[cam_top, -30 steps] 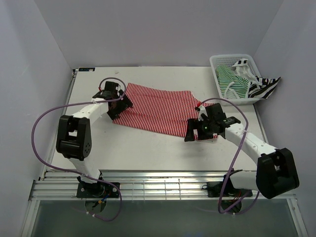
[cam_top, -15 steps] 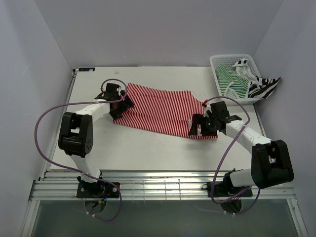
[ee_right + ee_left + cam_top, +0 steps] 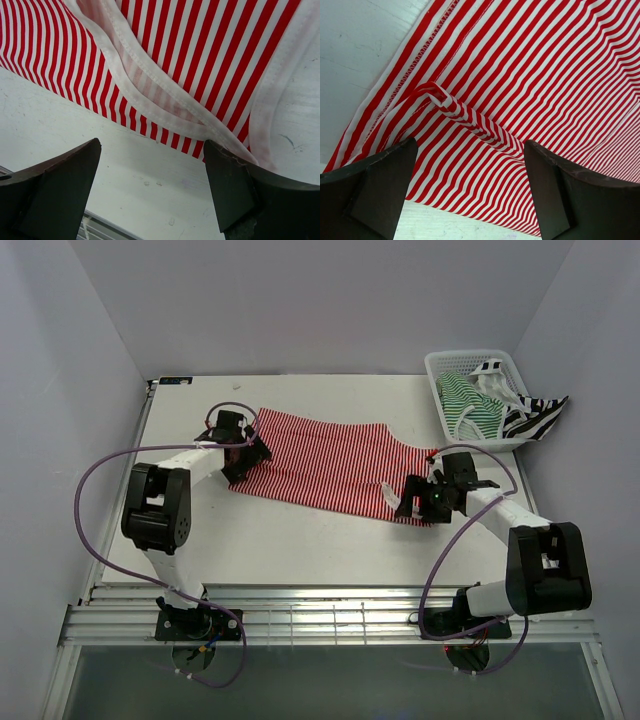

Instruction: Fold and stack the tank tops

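The red-and-white tank top (image 3: 325,460) lies spread flat across the middle of the table. My left gripper (image 3: 243,453) is open, low over its left end; in the left wrist view (image 3: 470,190) the jaws straddle the striped cloth (image 3: 530,85), which has a small raised fold (image 3: 445,102). My right gripper (image 3: 412,502) is open at the top's right end; in the right wrist view (image 3: 152,192) the jaws straddle bare table just off the white-bound strap edge (image 3: 160,107). The green-and-white top (image 3: 468,405) and the black-and-white top (image 3: 535,417) lie in the basket.
The white lattice basket (image 3: 440,365) stands at the table's back right corner, with the black-and-white top hanging over its right rim. Purple cables loop from both arms. Grey walls close in the table on the left, back and right.
My right gripper has moved right and a little back along the top's right end. My left gripper has stayed nearly in place over the left end. The red top still lies flat.
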`<state>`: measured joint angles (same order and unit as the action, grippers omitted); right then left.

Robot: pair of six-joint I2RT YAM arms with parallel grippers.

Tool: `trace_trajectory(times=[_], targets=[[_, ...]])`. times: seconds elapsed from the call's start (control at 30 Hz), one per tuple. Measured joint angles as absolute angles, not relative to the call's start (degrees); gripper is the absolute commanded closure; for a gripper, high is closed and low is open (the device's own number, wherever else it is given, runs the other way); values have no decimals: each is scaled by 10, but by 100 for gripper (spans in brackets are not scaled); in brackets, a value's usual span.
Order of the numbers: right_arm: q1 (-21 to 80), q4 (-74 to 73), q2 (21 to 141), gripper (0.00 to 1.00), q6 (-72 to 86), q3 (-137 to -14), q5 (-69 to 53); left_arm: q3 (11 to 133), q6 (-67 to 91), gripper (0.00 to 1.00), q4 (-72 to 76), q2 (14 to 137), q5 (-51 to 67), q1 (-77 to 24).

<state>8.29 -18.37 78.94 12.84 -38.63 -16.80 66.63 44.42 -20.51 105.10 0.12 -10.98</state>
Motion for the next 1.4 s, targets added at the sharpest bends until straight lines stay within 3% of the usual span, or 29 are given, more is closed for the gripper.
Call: trace_trajectory(times=[0.3, 0.6, 0.73, 1.17, 1.4], targets=[[74, -152, 773, 10, 129, -361, -188, 637, 455, 2, -209, 1031, -19, -110], [74, -176, 651, 10, 146, -277, -204, 475, 474, 2, -286, 867, -27, -110], [74, -213, 630, 10, 148, -274, -216, 457, 472, 2, -324, 821, -25, -110], [75, -312, 682, 10, 97, -529, -214, 656, 453, 2, -347, 845, -64, -108], [112, -327, 794, 10, 70, -636, -213, 742, 431, 2, -349, 936, -80, -82]])
